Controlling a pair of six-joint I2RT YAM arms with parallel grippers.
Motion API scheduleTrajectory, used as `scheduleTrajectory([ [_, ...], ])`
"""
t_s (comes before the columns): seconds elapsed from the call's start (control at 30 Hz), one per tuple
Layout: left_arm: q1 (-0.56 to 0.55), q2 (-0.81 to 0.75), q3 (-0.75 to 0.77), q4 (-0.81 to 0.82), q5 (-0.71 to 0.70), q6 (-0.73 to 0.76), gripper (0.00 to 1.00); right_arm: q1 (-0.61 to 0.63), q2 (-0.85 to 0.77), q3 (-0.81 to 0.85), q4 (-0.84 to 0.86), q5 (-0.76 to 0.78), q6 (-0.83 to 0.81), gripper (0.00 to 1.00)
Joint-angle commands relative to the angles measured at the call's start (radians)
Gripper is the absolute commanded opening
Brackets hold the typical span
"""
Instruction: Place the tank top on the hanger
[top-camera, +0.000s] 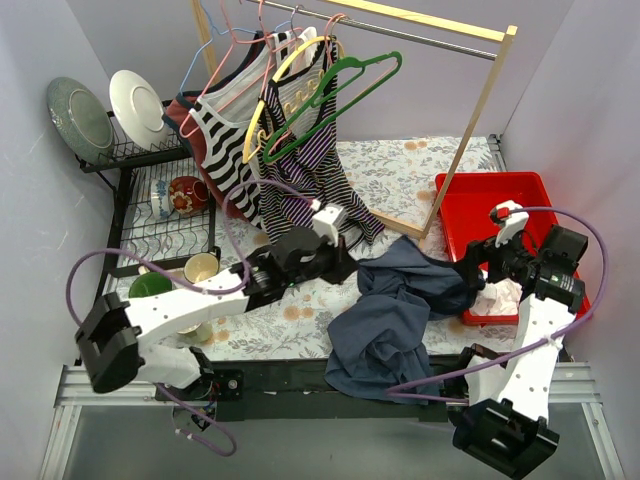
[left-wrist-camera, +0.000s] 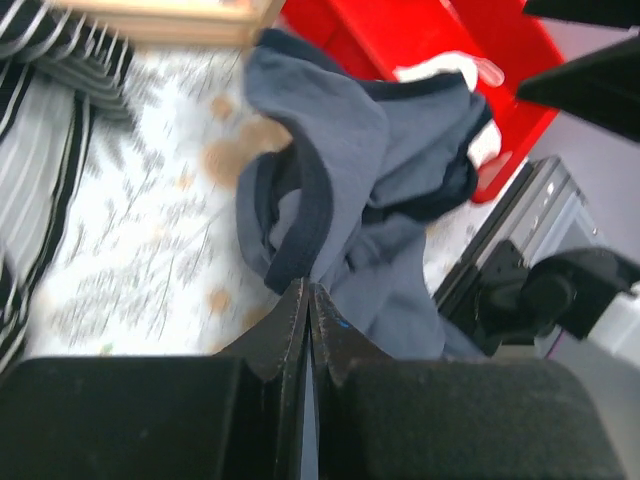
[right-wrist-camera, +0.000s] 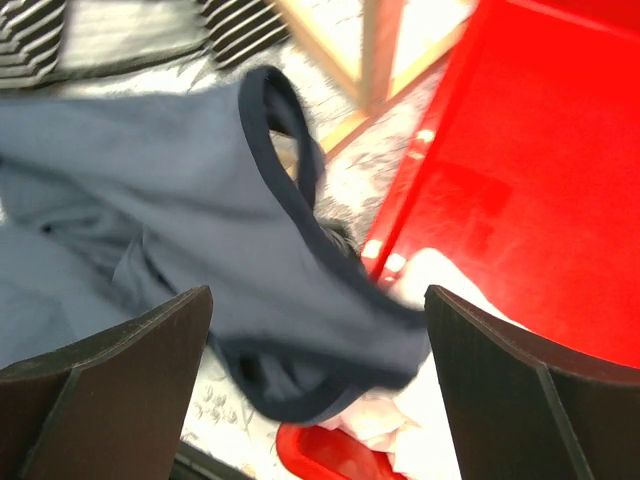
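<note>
The navy-blue tank top (top-camera: 395, 320) lies crumpled at the table's near edge, with one end draped over the red bin's corner. It also shows in the left wrist view (left-wrist-camera: 400, 150) and the right wrist view (right-wrist-camera: 150, 180). The green hanger (top-camera: 345, 95) hangs on the rail at the back, over a striped top. My left gripper (top-camera: 350, 265) is shut, its tips (left-wrist-camera: 308, 292) pinching the top's dark hem at its left end. My right gripper (top-camera: 472, 268) is open, with the top's dark-edged loop lying between its wide-apart jaws (right-wrist-camera: 320, 330).
A red bin (top-camera: 520, 195) at the right holds a white cloth (top-camera: 495, 300). The wooden rack's slanted post (top-camera: 470, 140) stands between bin and hangers. Striped tops (top-camera: 300, 170) hang on yellow and pink hangers. A dish rack (top-camera: 150, 200) with plates and mugs stands at the left.
</note>
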Motion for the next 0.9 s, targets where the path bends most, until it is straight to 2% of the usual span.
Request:
scheduleTrajectory([
  [0.0,0.013,-0.199,-0.144,-0.092,-0.051,-0.051,0.0,0.0,0.06,0.038,-0.118,-0.122,-0.193,0.95],
  [0.1,0.02,-0.303,-0.244,-0.165,-0.085,-0.1,0.0,0.032,0.089,0.05,-0.176,-0.15,-0.29,0.95],
  [0.17,0.026,-0.392,-0.29,-0.198,-0.05,-0.15,0.0,0.067,0.114,0.049,-0.198,-0.147,-0.322,0.94],
  [0.23,0.026,-0.442,-0.354,-0.213,0.002,-0.186,0.0,0.142,0.137,0.038,-0.201,-0.127,-0.356,0.93],
  [0.27,0.028,-0.452,-0.377,-0.212,0.094,-0.221,0.0,0.172,0.141,0.03,-0.195,-0.116,-0.368,0.93],
  [0.33,0.028,-0.472,-0.44,-0.198,0.175,-0.255,0.0,0.248,0.144,-0.002,-0.179,-0.084,-0.42,0.92],
  [0.4,0.028,-0.498,-0.474,-0.186,0.295,-0.29,0.0,0.305,0.129,-0.029,-0.133,-0.063,-0.462,0.92],
  [0.57,0.028,-0.587,-0.561,-0.195,0.453,-0.367,0.0,0.386,0.105,-0.095,-0.035,-0.059,-0.608,0.92],
  [0.67,0.028,-0.64,-0.595,-0.215,0.528,-0.428,0.0,0.457,0.118,-0.103,0.057,-0.047,-0.605,0.92],
  [0.77,0.028,-0.671,-0.626,-0.233,0.542,-0.473,0.01,0.563,0.158,-0.111,0.169,0.0,-0.544,0.92],
  [0.87,0.026,-0.662,-0.638,-0.253,0.516,-0.49,0.22,0.655,0.212,-0.128,0.273,0.065,-0.511,0.91],
])
